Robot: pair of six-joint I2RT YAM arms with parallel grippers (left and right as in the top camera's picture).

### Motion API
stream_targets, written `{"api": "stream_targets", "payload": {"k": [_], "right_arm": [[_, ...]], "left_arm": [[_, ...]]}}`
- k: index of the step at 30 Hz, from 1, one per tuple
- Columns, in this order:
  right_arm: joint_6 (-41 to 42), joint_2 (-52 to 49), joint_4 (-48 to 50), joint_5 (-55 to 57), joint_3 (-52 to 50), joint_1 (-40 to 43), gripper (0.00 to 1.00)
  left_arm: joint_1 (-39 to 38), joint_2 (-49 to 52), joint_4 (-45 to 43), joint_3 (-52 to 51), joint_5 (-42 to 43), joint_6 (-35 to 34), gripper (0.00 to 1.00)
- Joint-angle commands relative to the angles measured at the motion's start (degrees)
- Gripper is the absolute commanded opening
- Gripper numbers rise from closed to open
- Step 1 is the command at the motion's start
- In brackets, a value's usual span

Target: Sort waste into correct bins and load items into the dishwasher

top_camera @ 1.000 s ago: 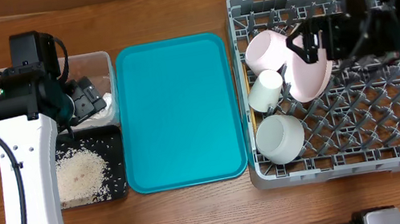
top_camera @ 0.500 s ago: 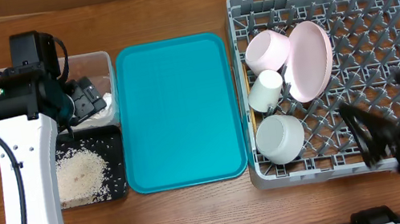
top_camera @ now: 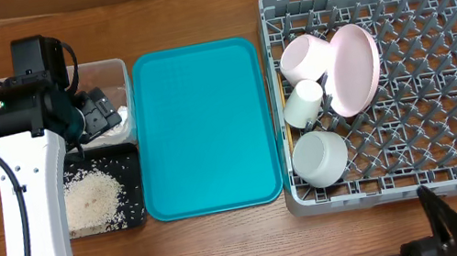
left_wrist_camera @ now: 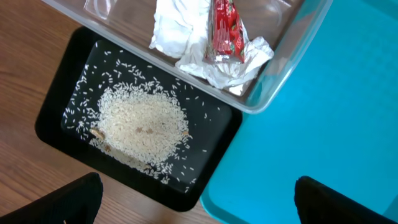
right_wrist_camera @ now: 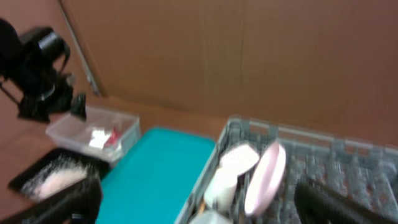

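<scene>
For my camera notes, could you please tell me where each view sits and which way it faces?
Overhead: above the table, straight down on teal tray, dish rack, left arm.
Left wrist: over the black tray of rice, facing down; open left gripper at bottom.
Right wrist: high near-right, facing across the dish rack toward the left arm; open right gripper at bottom.
Shared: all show the teal tray.

From overhead I get bright, even light and a sharp picture. The tray (top_camera: 201, 128) carries only a faint sheen, with thin, soft shadows at its edges. The left wrist view is crisp too, with small glints on the clear tub (left_wrist_camera: 287, 53) beside the tray. The right wrist view is smeared all over, dimmer and warmer. The rack (right_wrist_camera: 348, 155) right of the tray has no clean edges.
</scene>
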State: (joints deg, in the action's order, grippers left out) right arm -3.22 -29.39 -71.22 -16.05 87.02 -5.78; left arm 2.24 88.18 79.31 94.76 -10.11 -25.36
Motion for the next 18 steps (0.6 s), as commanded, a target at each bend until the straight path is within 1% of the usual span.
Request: {"api": "stream_targets", "payload": {"k": [1, 7, 10, 18], "right_arm": [[0.0, 6.7, 8.1, -0.1, -13.0, -0.4, 1.0], [0.0, 17.7, 28.3, -4.0, -35.5, -0.4, 1.0], [0.0, 21.8, 37.3, -6.3, -44.9, -0.4, 1.0], [0.0, 27.7, 58.0, -7.2, -63.8, -0.4, 1.0]], "left_arm": [[0.0, 0.2, -0.1, 0.5, -0.4, -0.2, 1.0], [0.0, 0.2, -0.1, 0.5, -0.4, -0.2, 1.0], [0.0, 0.2, -0.1, 0.5, -0.4, -0.2, 1.0], [0.0, 0.2, -0.1, 0.5, -0.4, -0.2, 1.0]]}}
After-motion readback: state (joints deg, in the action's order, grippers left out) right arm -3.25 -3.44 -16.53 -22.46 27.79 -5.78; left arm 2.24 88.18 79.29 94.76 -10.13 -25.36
